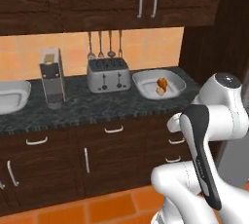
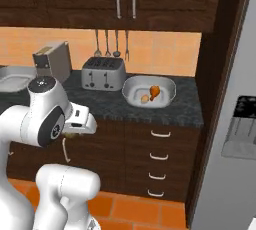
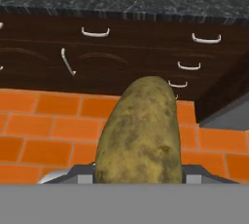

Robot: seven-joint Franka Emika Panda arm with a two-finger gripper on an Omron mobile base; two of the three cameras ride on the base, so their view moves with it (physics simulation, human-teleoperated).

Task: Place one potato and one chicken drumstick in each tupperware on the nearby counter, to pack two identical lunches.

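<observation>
Gripping a potato (image 3: 140, 133), the end effector (image 2: 75, 133) hung low in front of the drawers, below the counter (image 1: 112, 105) edge. The potato's long axis ran straight out from the end effector, a mottled, dull tan oval. The empty tupperware (image 1: 10, 96) lay well left of the toaster (image 1: 108, 75), up and to the left of the end effector. The tupperware (image 1: 159, 83) just right of the toaster, pale and smooth with a flared rim, already held a potato (image 1: 160, 90) and a chicken drumstick (image 1: 162, 82).
</observation>
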